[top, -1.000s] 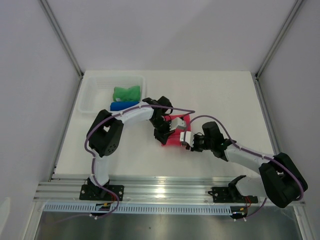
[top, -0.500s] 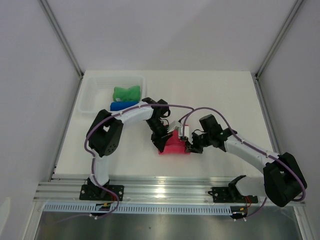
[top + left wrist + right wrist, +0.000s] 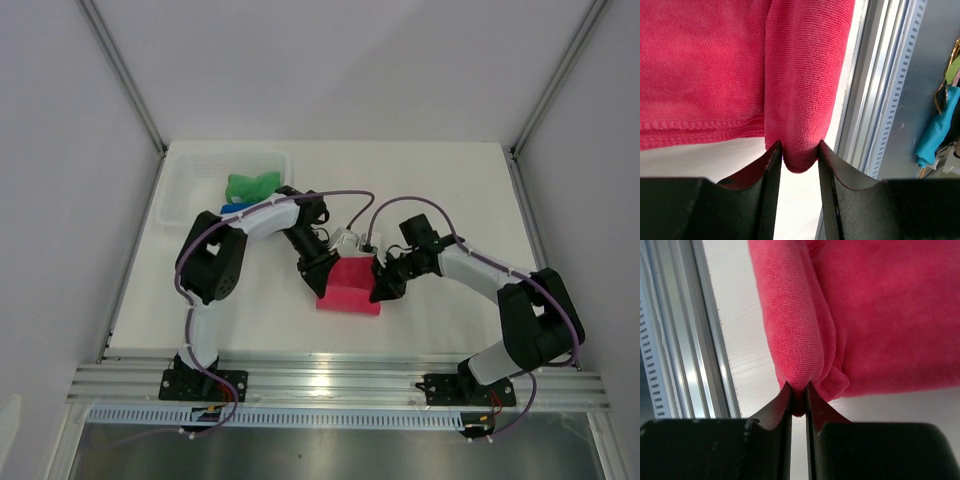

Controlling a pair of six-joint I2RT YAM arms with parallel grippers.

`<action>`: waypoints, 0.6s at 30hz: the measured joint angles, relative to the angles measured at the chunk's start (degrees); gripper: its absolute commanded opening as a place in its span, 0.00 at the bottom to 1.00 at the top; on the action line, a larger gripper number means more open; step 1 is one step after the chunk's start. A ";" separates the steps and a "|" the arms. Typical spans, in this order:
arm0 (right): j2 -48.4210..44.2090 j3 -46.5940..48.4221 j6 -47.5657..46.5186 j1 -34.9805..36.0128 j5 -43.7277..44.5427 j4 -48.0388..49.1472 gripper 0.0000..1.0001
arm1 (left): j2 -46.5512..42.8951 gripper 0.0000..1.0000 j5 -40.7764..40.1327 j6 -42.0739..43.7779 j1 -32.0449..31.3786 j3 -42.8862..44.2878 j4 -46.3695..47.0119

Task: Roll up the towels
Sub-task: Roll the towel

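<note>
Over the last second both arms have drawn the pink towel (image 3: 350,288) closer to the near edge of the worktop (image 3: 450,190), and the right arm's elbow has swung inward. The towel now lies as a compact folded block just beyond the aluminium rail (image 3: 330,380) that carries the arm bases.

The left end effector (image 3: 322,275) sits at the towel's left side. In the left wrist view its jaws stand partly apart, with the end of a rolled fold wedged between them and pressing on both fingers (image 3: 770,175).

The right end effector (image 3: 383,285) sits at the towel's right side. In the right wrist view its jaws are nearly closed, pinching the tip of the same roll tightly between the fingers (image 3: 782,410). The rest of the cloth spreads flat beyond the roll.

Farther back, at the far left corner, stands the white basket (image 3: 180,175). The green towel (image 3: 250,186) is bunched inside it. The blue towel (image 3: 232,208) is at its near side, mostly hidden behind the left arm.
</note>
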 measured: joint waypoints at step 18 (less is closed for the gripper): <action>8.98 3.76 14.67 -5.20 1.49 5.99 0.11 | 3.65 0.01 2.73 -6.05 0.96 4.00 0.94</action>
